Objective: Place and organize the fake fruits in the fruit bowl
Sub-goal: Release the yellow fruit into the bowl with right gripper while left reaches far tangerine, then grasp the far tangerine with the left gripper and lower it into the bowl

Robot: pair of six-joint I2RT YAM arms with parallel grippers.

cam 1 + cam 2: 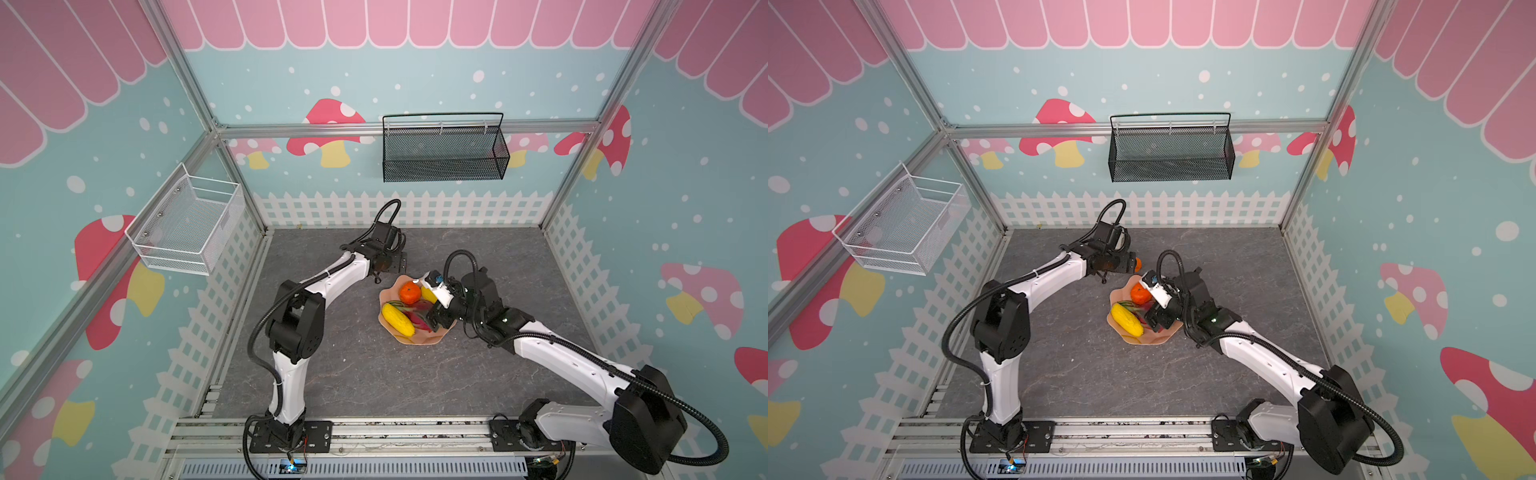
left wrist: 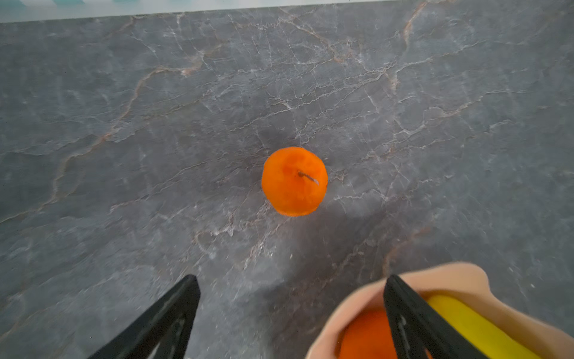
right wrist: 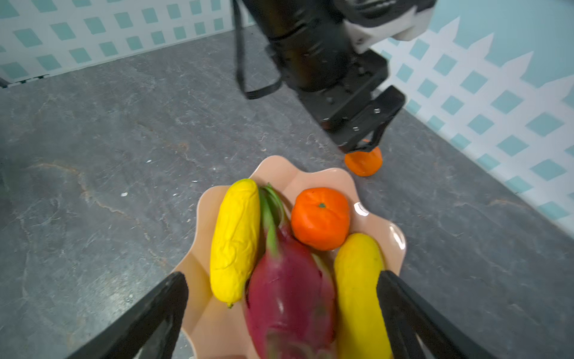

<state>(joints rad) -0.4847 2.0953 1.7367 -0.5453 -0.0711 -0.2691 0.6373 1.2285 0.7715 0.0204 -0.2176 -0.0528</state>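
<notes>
Nearest: the front rail (image 1: 395, 432), running from side to side. Beyond it, a broad bare stretch of grey veined table (image 1: 374, 382), open to both side walls.

Mid-table, slightly right of centre: the fruit bowl (image 1: 419, 338), its scalloped peach rim clear of every wall, with free room all round. Inside, four fruits packed close:
- yellow fruit (image 3: 235, 242) along one side
- dragon fruit (image 3: 289, 295) in the middle, green tips toward the tangerine (image 3: 320, 218)
- second yellow fruit (image 3: 360, 295) on the other side

Above the bowl, right gripper (image 3: 282, 276), jaws spread wide, straddling the dragon fruit and second yellow fruit, pinching nothing.

Just past the bowl's far rim, on bare table outside the bowl: loose tangerine (image 2: 294, 181), apart from the rim. Over it, left gripper (image 2: 292, 278), jaws spread, nothing between them; not touching that tangerine.

Farther back, a clear strip of table up to the fence-printed back wall (image 1: 415, 208). High on that wall, black mesh basket (image 1: 444, 153); on the left wall (image 1: 104, 166), white wire basket (image 1: 187, 224), both off the table.
</notes>
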